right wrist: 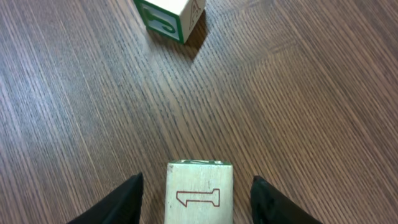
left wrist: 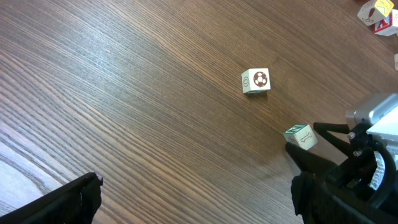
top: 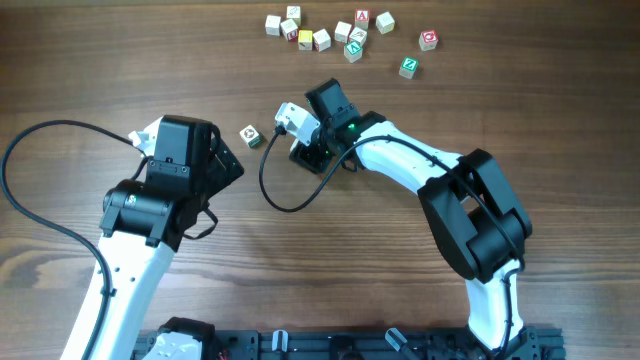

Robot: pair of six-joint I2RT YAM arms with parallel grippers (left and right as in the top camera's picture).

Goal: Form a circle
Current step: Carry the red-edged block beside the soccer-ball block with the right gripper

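- Closest to the base, the left gripper (top: 228,165) hangs over the bare wooden table (top: 100,60) with its jaws spread wide and nothing between them.
- A bit further out, the right gripper (right wrist: 196,180) straddles the "1" cube (right wrist: 199,196). There's a finger on each side with a strip of table showing in both gaps, so it's open and not pinching anything. The cube sits flat on the wood.
- Just past that is the second cube (top: 250,136), green print, near the first one but clearly not touching it. Those two are all there is of the circle right now, so I'd call it barely started and nowhere near tight.
- Way at the far edge is the loose pile of cubes (top: 325,38), well apart from both.
- What could bite: those gaps beside the "1" cube look slim. If the gripper lifts off a little skewed, a finger could catch an edge and drag or tip the cube.
- Also, the two arms are pretty near each other here. If the left one goes in for the second cube, it could bump the right wrist or knock either cube out of place.
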